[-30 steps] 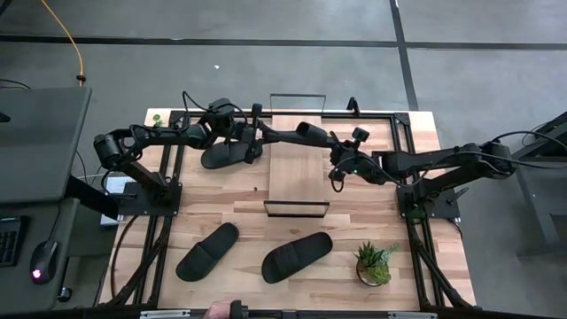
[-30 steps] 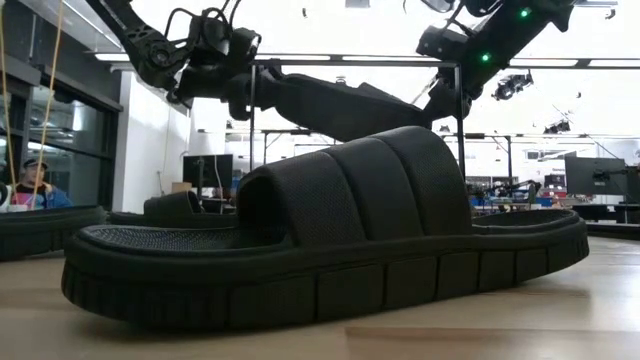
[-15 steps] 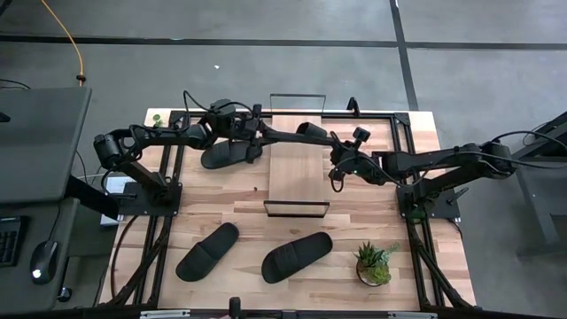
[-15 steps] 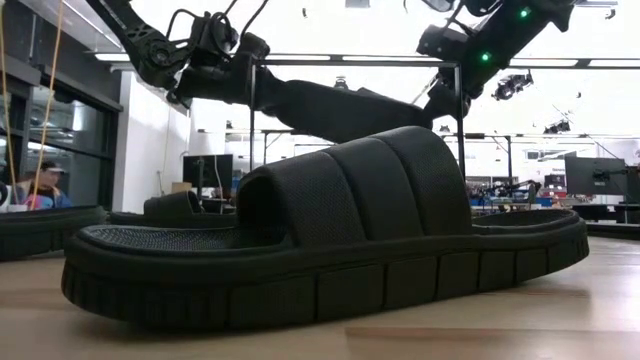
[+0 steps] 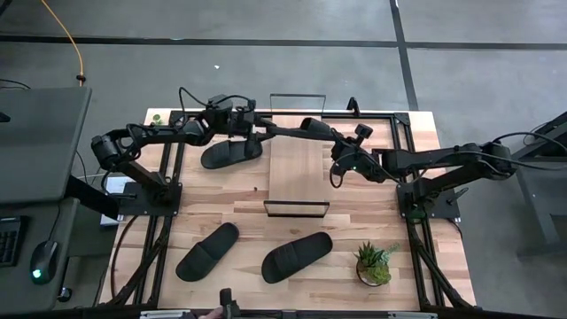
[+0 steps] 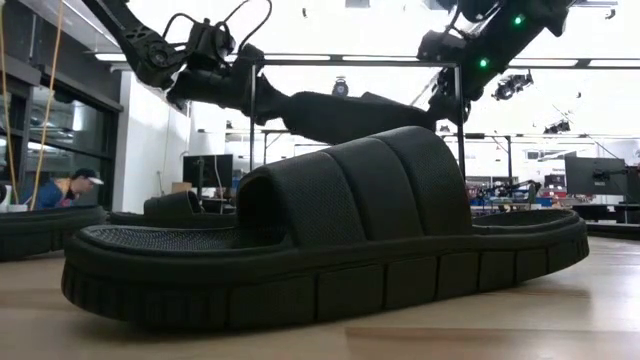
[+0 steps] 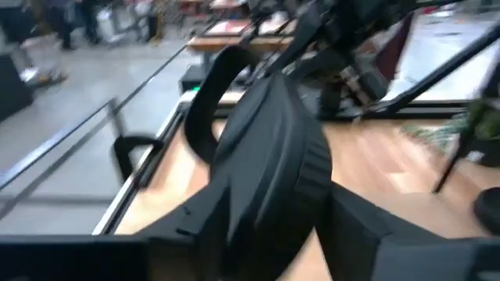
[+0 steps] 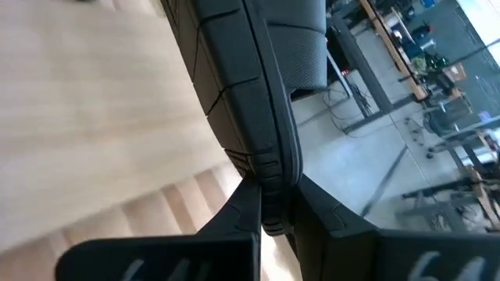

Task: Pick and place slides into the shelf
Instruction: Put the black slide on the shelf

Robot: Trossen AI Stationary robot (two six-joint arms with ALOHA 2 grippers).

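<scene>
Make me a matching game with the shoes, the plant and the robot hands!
Things:
1. slide in the air
2. plant
3. right gripper
4. slide by the left arm

Places or states:
A. lying on the table, left of the shelf
B. pinched shut on the slide's edge
C. standing in a pot near the front right corner
D. held up over the shelf between both arms

Pairs: 1-D, 2-C, 3-B, 4-A
</scene>
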